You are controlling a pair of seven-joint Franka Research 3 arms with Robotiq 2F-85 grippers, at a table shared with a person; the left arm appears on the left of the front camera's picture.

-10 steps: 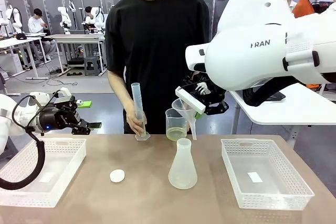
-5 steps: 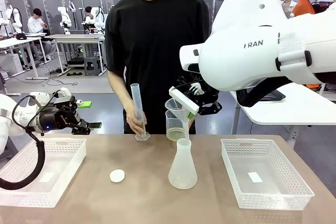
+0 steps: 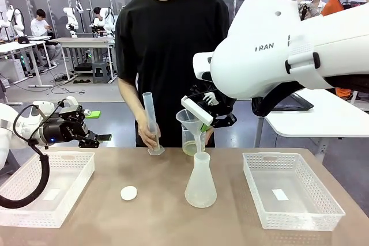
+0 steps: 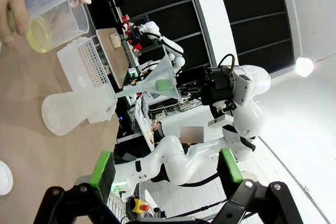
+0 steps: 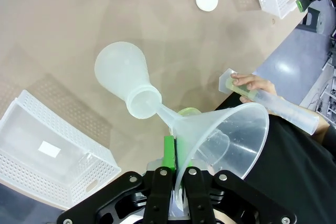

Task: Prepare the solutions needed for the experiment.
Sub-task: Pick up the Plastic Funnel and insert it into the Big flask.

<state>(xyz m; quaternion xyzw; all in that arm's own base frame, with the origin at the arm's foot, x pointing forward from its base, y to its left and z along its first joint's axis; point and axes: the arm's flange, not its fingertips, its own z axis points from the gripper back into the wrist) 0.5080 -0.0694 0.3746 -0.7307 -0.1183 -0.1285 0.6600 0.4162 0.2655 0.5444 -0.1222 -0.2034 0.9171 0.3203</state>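
Right gripper [image 3: 203, 123] clamped on funnel [image 3: 192, 120] rim, stem tip at flask [image 3: 200, 185] mouth, frame centre. Lower straight, level the tilt, release only once seated; flask looks light, could tip. Solution [image 3: 191, 148] in beaker [image 3: 185, 136] just behind. Left gripper [image 3: 102, 137] jaws apart, far left.

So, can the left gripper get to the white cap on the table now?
Probably yes. The left gripper is open and empty near the left basket; the white cap lies uncovered on the table just beside that basket.
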